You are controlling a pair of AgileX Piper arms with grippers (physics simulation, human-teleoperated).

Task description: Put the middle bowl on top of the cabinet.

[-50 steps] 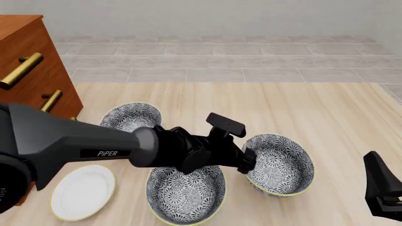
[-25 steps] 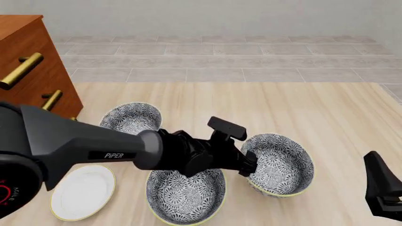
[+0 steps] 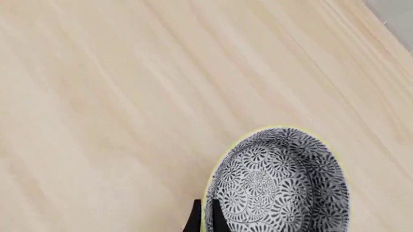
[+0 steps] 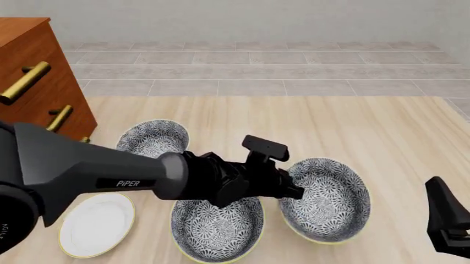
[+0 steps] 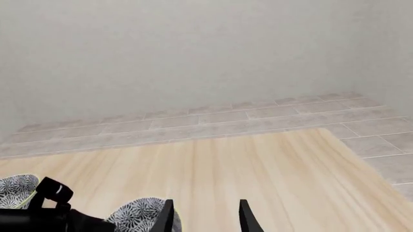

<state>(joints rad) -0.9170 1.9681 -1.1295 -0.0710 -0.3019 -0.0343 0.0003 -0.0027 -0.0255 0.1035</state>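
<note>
The bowl (image 4: 327,201), grey floral with a pale yellow rim, is the right-hand one of three look-alike bowls on the table. My left gripper (image 4: 291,191) is shut on its left rim, and the bowl looks tilted. In the left wrist view the bowl (image 3: 279,183) fills the lower part, with the dark fingertips (image 3: 195,220) pinching its rim. The cabinet (image 4: 29,71) stands at the far left, reddish-brown with brass handles. My right gripper (image 5: 206,217) stands open and holds nothing, low at the right (image 4: 448,225).
A second bowl (image 4: 217,223) sits under my left arm near the front edge. A third bowl (image 4: 153,137) lies near the cabinet. A flat white plate (image 4: 97,223) lies at the front left. Bare table stretches behind and to the right.
The bowl held by my left gripper has shifted slightly toward the near edge and tipped more. The left arm has barely moved. The right gripper is still.
</note>
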